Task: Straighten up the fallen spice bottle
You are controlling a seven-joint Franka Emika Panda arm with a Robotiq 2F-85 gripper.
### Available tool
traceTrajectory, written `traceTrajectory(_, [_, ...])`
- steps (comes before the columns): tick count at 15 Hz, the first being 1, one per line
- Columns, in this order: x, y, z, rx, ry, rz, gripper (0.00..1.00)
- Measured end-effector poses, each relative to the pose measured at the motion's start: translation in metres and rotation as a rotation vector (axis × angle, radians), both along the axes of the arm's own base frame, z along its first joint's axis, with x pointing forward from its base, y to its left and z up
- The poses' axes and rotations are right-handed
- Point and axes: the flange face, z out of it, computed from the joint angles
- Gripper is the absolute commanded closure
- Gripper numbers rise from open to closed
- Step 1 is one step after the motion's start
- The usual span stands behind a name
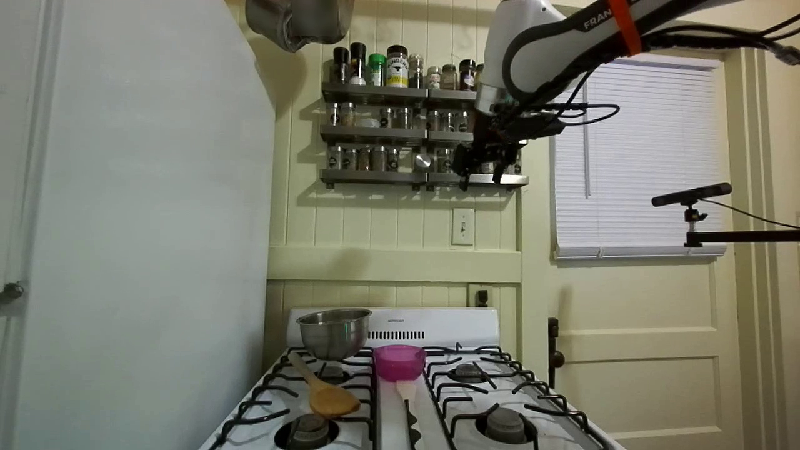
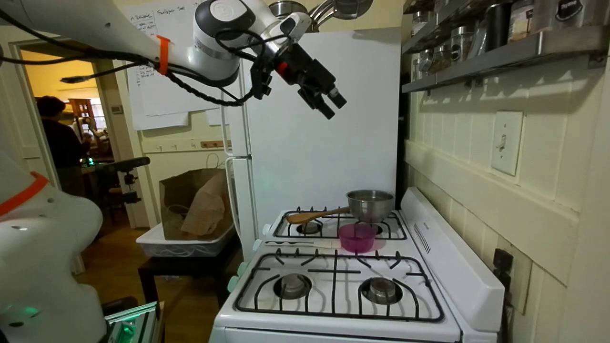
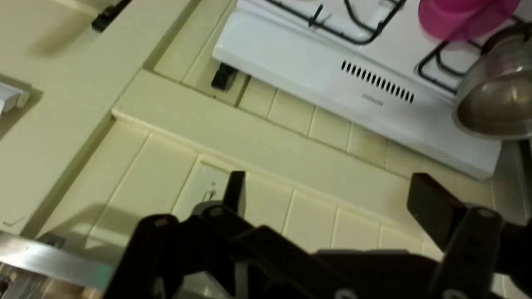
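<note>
1. The spice bottle point(image 1: 423, 163) lies on its side on the left-hand lowest metal shelf point(image 1: 372, 177), at its inner end in an exterior view; its silvery lid point(image 1: 424, 164) makes a shiny, round disc.
2. That lid faces out into the room; the long axis seems to run back from it toward the wall point(image 1: 384, 215), though the body is too small to make out well.
3. On either side, clear cylindrical jars point(image 1: 379, 159) stand upright with dark labels and metallic caps.
4. The black gripper point(image 1: 481, 180) hangs in front of the right-hand shelf point(image 1: 514, 180), apart from it, its blocky fingers point(image 3: 434, 207) spread wide, with painted wall between them in the wrist view.
5. Grooved cream boards clad that wall.
6. Below, the glossy white stove point(image 1: 450, 319) bears a deep metal bowl point(image 1: 335, 335), a translucent pink bowl point(image 1: 400, 365) and a smooth wooden spoon point(image 1: 335, 400).
</note>
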Motion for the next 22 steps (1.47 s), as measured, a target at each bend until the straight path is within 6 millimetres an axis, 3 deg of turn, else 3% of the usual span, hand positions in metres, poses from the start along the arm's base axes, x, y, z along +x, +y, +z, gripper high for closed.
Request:
traceTrajectory(4, [0.027, -0.009, 0.021, -0.077, -0.194, 0.037, 0.0])
traceTrajectory(14, [0.034, -0.018, 0.019, -0.057, -0.229, -0.017, 0.0])
traceTrajectory(22, [0.071, -0.031, 0.01, -0.078, -0.443, -0.127, 0.0])
